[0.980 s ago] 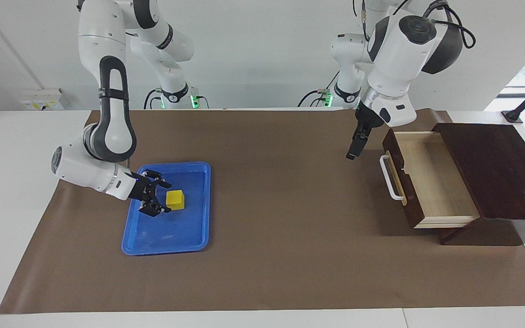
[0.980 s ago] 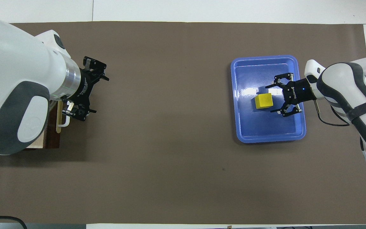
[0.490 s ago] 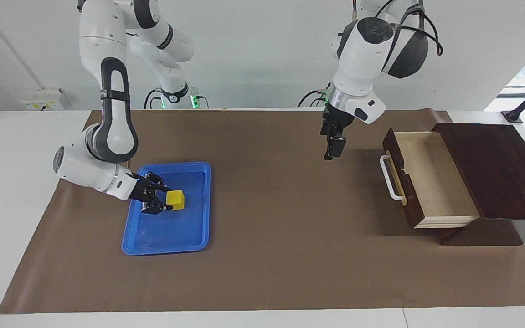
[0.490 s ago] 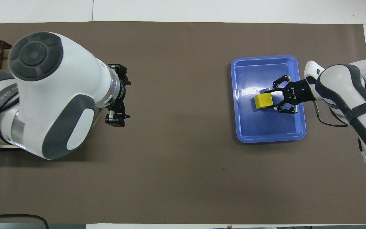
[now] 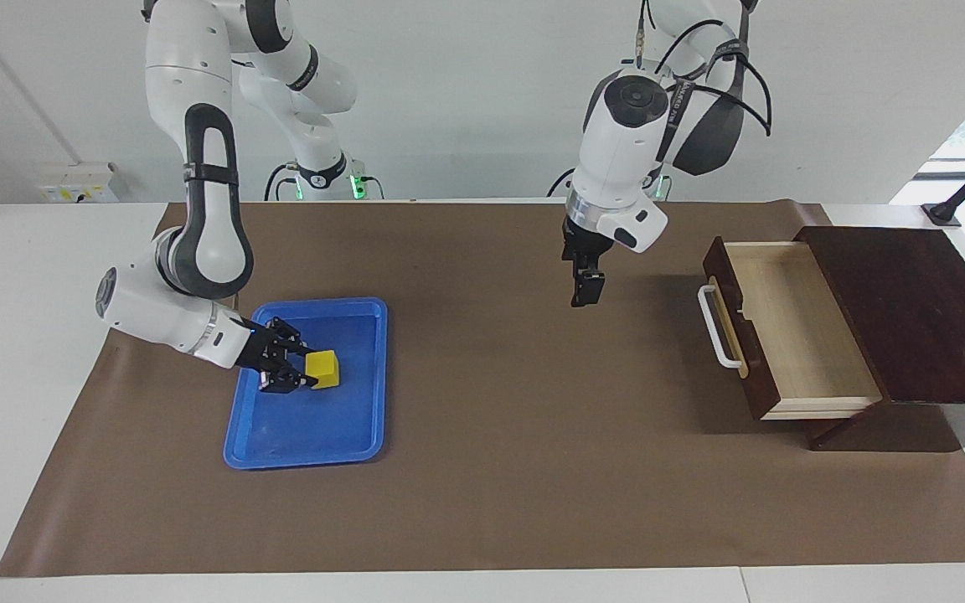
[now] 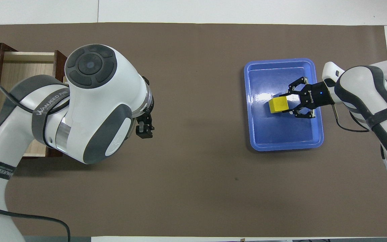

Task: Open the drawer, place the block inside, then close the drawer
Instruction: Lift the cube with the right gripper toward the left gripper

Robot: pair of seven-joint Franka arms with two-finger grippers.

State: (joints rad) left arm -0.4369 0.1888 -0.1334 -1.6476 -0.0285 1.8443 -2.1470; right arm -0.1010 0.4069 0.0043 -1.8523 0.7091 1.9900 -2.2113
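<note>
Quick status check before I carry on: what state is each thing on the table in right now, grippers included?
drawer: pulled open, nothing inside.
block: in the blue tray, between the right gripper's fingers.
right gripper: low in the tray, shut on the block.
left gripper: raised over bare mat between tray and drawer, holding nothing.

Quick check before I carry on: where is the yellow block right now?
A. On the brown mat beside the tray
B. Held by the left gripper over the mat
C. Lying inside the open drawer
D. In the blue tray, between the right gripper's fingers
D. The block sits in the blue tray with the right gripper closed around it; the drawer is open with nothing in it.
</note>
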